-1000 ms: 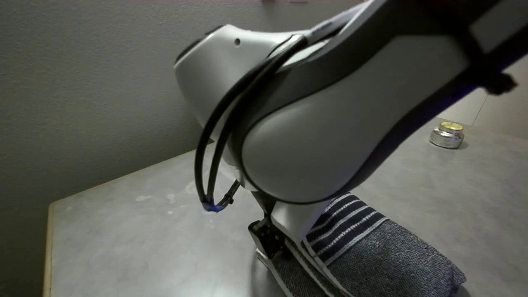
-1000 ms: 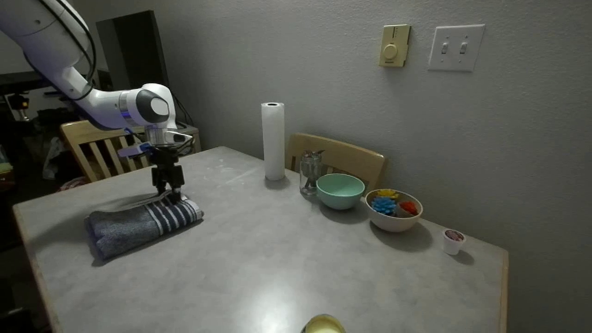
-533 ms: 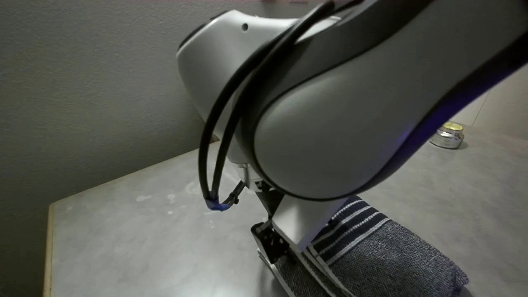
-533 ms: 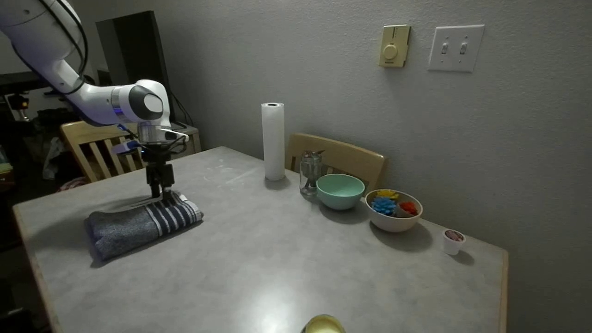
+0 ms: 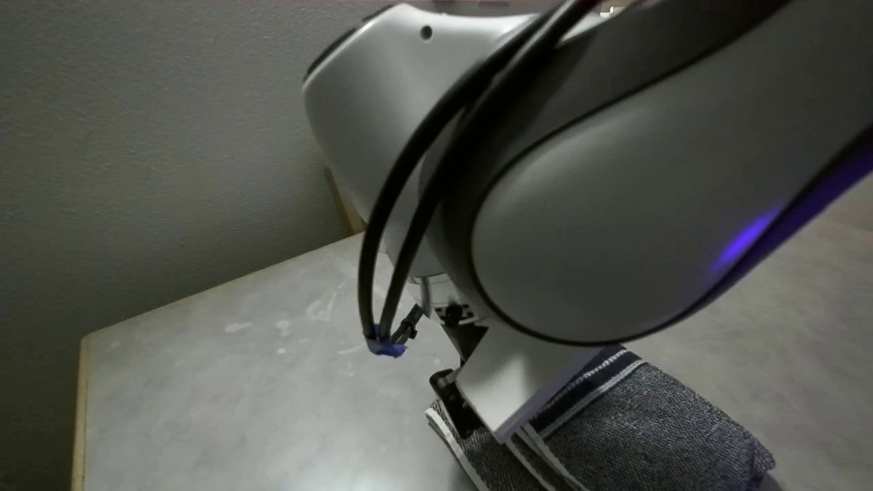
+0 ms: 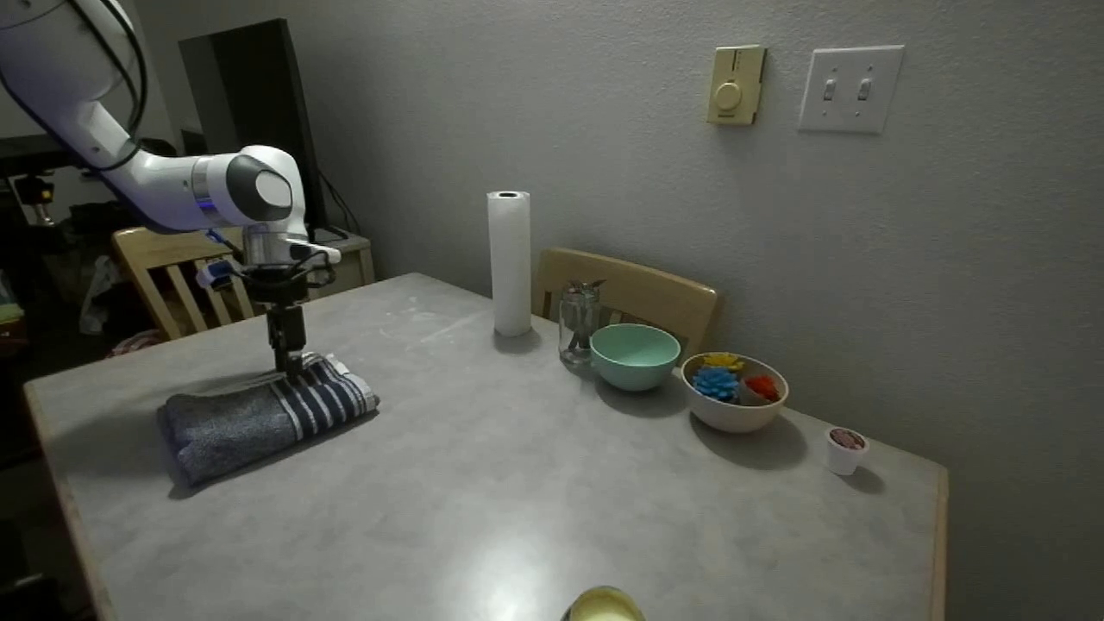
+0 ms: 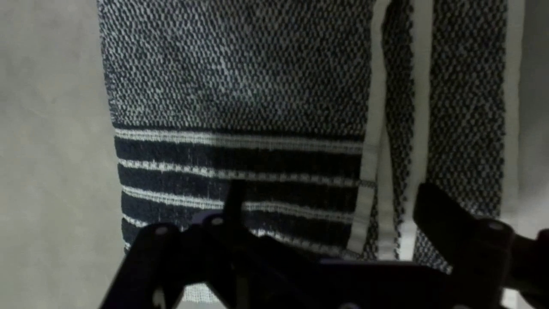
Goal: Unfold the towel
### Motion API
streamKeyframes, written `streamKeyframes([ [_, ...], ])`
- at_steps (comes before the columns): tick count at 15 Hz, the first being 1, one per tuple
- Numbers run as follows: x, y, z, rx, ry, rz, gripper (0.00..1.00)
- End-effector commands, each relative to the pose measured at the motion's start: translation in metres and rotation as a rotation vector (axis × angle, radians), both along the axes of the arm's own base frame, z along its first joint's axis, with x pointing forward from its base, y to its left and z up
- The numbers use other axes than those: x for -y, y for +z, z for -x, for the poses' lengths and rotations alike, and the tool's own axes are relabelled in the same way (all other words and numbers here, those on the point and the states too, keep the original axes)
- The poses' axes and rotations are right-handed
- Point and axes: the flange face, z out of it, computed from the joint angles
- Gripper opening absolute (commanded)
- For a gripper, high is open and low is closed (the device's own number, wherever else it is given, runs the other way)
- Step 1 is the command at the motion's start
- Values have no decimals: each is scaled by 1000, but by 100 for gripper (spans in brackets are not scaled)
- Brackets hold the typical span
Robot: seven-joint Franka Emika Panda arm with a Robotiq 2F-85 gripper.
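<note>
The towel lies folded on the table, grey-blue with a striped end and pale hems. In the wrist view its towel layers fill most of the picture, the hem edges stacked toward the right. My gripper is open and points down over the striped end. One of its fingers is over the dark stripes, the other short of the outermost hem, so the inner layered edges lie between them, not gripped. In an exterior view the gripper stands at the towel's back edge; whether the tips touch cloth I cannot tell.
Along the wall side stand a paper-towel roll, a glass jar, a green bowl, a bowl with coloured items and a small cup. A yellow-topped container is at the near edge. Chairs stand behind the table.
In an exterior view the arm and gripper have shifted left along the towel's back edge, and the wrist looks turned, its fingers now nearly in line. The towel lies as before; the gripper has stayed open.
</note>
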Motion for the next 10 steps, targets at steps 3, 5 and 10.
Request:
streamKeyframes([
  [3,16,-10,18,4,-41,17,100],
  [5,16,-13,20,2,-40,17,100],
  [10,2,-2,19,16,-2,22,100],
])
